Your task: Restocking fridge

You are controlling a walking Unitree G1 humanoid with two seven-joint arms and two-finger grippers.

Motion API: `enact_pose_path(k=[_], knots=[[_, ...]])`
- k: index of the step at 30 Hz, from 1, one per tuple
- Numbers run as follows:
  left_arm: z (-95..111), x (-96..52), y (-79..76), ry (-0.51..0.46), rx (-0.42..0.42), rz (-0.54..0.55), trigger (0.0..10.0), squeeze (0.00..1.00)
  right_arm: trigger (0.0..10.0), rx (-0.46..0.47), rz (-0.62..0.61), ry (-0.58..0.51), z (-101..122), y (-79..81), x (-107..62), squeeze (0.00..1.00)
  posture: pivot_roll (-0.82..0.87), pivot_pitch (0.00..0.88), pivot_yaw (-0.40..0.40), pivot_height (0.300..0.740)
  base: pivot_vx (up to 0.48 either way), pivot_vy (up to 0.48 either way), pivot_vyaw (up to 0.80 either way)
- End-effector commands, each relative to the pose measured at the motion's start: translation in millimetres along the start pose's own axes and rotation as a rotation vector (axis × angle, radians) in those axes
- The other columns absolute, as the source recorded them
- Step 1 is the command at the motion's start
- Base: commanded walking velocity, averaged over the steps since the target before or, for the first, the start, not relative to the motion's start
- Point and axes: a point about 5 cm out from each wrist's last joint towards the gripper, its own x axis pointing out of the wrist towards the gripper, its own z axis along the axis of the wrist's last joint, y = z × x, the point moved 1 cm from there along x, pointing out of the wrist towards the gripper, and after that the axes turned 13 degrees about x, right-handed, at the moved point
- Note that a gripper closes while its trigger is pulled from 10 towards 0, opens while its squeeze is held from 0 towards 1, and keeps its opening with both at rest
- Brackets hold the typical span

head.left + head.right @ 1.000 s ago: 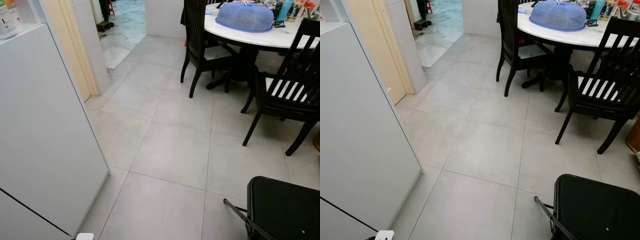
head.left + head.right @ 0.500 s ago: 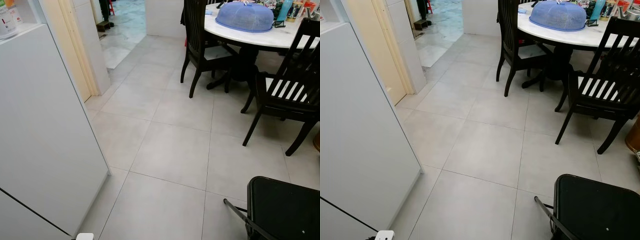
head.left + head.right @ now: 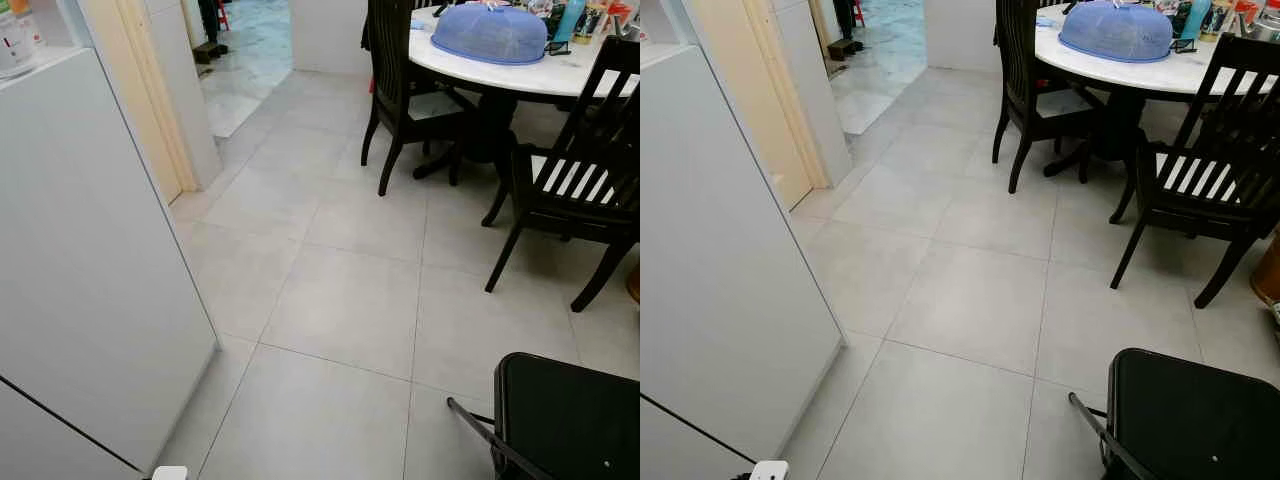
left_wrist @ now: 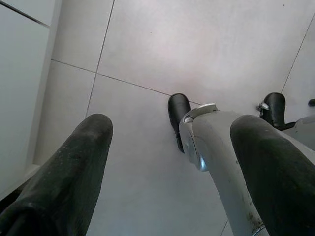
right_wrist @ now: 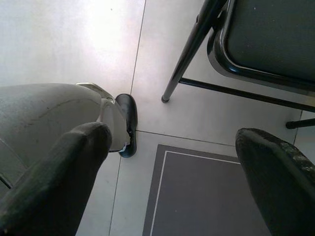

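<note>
Cabinet (image 3: pixel 90 280) at 9 o'clock, nearer L hand (image 4: pixel 167 167); both hands, incl. R hand (image 5: pixel 172 177), hang w/ fingers apart, empty.

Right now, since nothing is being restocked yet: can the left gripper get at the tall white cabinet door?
Probably yes: the left gripper hangs open toward the grey tiled floor; the white cabinet door stands alongside, unobstructed.

- The tall white cabinet door (image 3: pixel 80 270) stands at the left.
- The round white table (image 3: pixel 520 70) stands far right, dark wooden chairs (image 3: pixel 575 190) around it.
- The black folding chair (image 3: pixel 565 420) sits near right.
</note>
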Motion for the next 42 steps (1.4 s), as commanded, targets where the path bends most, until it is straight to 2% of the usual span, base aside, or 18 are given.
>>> enact_pose_path(k=[1,12,13,17,36,38,39,42], knots=[[61.8,10.0,-14.3,-0.103,0.02,0.098,10.0,0.0,10.0,0.095,0.117,-0.132,109.4,66.0,17.1,0.0,0.05,0.0,-0.053,0.74,0.0,0.0,0.0],[61.7,10.0,-14.2,-0.103,0.02,0.098,10.0,0.0,10.0,0.085,0.116,-0.128,109.2,65.9,17.1,0.0,0.05,0.0,-0.051,0.74,0.0,0.0,0.0],[60.4,9.9,-13.8,-0.1,0.039,0.096,10.0,0.0,10.0,0.084,0.117,-0.122,107.1,66.6,17.4,0.0,0.03,0.0,-0.019,0.74,0.0,0.0,0.0],[58.3,9.7,-13.3,-0.093,0.072,0.09,10.0,0.0,10.0,0.091,0.12,-0.114,103.9,67.7,17.7,0.0,0.03,0.0,-0.02,0.74,0.0,0.0,0.0],[61.0,9.8,-13.0,-0.096,0.068,0.109,10.0,0.0,10.0,0.111,0.116,-0.111,107.3,68.5,17.7,0.0,0.04,0.0,-0.031,0.74,0.0,0.0,0.0],[61.4,9.9,-13.3,-0.1,0.055,0.109,10.0,0.0,10.0,0.082,0.125,-0.106,107.9,68.9,17.6,0.0,0.04,0.0,-0.034,0.74,0.0,0.0,0.0],[61.3,9.9,-13.5,-0.1,0.042,0.109,10.0,0.0,10.0,0.028,0.135,-0.113,110.3,69.6,17.2,0.0,0.04,0.0,-0.035,0.74,0.0,0.0,0.0],[61.2,10.0,-14.2,-0.101,0.026,0.101,10.0,0.0,10.0,0.036,0.139,-0.125,111.4,69.9,17.0,0.0,0.05,0.0,-0.037,0.74,0.0,0.0,0.53]])
